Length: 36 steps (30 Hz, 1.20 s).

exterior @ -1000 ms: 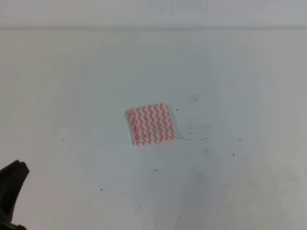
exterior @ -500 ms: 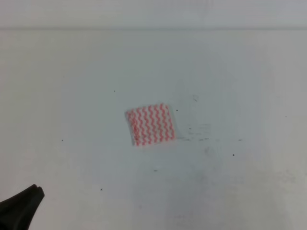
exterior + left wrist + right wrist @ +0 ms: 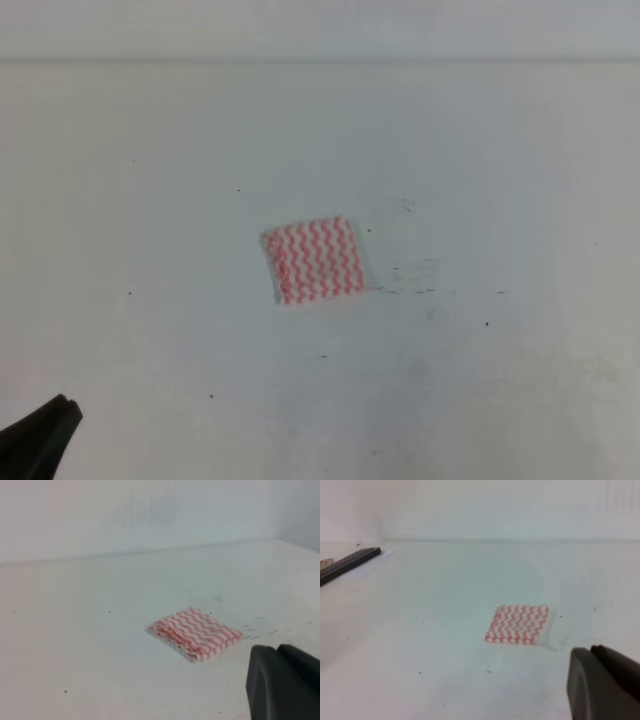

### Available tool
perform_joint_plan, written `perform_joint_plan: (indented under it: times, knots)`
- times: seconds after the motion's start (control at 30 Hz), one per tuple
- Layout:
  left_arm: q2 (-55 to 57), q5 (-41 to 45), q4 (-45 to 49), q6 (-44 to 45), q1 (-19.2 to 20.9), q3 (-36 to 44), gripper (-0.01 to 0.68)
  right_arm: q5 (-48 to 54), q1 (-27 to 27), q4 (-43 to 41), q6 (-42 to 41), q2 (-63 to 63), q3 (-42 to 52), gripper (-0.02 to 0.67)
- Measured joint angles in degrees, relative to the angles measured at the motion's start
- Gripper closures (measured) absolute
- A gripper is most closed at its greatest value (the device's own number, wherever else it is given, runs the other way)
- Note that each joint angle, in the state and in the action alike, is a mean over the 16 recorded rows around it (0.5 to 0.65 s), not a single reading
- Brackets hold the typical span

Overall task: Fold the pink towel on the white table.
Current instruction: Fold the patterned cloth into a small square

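pink towel looks folded small, middle of white table | left gripper at 8 o'clock, holds nothing, open or not: can't tell | little left

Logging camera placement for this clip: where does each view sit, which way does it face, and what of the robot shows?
Exterior high: above, looking down on the table and folded towel; the left gripper shows at the bottom-left corner.
Left wrist: low, facing across the table at the towel; dark gripper part at bottom right.
Right wrist: low, facing the towel; dark gripper part at bottom right, dark bar far left.
All share the towel.
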Motion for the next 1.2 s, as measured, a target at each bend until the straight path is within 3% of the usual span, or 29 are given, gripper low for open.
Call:
perform_joint_plan:
  times: [0.6, 1.2]
  knots:
    - [-0.04, -0.74, 0.01, 0.25, 0.0, 0.1, 0.674, -3.15, -0.62, -2.3, -0.02, 0.0, 0.31, 0.667]
    - [0.02, -0.75, 0.0, 0.43, 0.0, 0.07, 0.674, -19.98, -12.68, -10.02, 0.05, -0.24, 12.04, 0.667]
